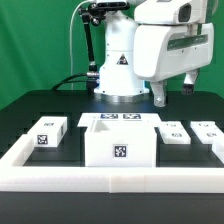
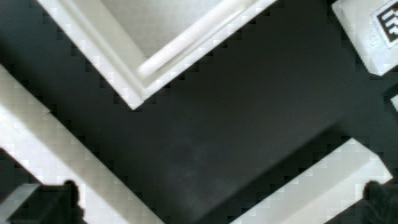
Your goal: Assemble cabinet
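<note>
The cabinet is the big white box with a black-and-white tag on its front, standing mid-table. Smaller white tagged blocks lie beside it: one on the exterior view's left and two on the right. My gripper hangs open and empty above the table, in front of the right-hand blocks and clear of every part. In the wrist view the gripper shows both dark fingertips wide apart with black table and white rail between them. The edge of a tagged piece sits at the frame border.
The low white border rail runs along the front and both sides; a white corner shows in the wrist view. The marker board lies flat behind the cabinet. The robot base stands at the back.
</note>
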### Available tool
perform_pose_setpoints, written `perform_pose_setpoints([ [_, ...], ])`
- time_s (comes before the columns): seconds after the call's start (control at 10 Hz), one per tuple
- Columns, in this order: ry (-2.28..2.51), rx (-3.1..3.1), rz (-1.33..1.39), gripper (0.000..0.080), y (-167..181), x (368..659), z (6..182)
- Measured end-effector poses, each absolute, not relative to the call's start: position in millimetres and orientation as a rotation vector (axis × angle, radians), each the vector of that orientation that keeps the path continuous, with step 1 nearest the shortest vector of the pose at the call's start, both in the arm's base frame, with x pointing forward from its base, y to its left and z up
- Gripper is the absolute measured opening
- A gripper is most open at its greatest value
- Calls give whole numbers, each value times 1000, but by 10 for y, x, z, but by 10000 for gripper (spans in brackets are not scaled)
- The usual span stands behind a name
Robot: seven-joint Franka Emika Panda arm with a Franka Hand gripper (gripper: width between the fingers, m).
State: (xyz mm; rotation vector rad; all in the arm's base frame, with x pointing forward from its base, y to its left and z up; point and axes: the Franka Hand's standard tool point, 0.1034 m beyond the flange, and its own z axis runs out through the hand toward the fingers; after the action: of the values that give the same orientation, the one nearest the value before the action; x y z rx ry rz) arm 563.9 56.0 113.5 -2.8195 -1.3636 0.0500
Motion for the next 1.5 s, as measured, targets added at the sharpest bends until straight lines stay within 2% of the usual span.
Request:
perform_pose_setpoints([
  [0.9,-1364,-2820,50,798,555,5635,1130],
  [1.3,-1925,-2490,-4,798,177,5409,980],
  [1.5,-1870,-2530,-7,798,205,5413,983],
])
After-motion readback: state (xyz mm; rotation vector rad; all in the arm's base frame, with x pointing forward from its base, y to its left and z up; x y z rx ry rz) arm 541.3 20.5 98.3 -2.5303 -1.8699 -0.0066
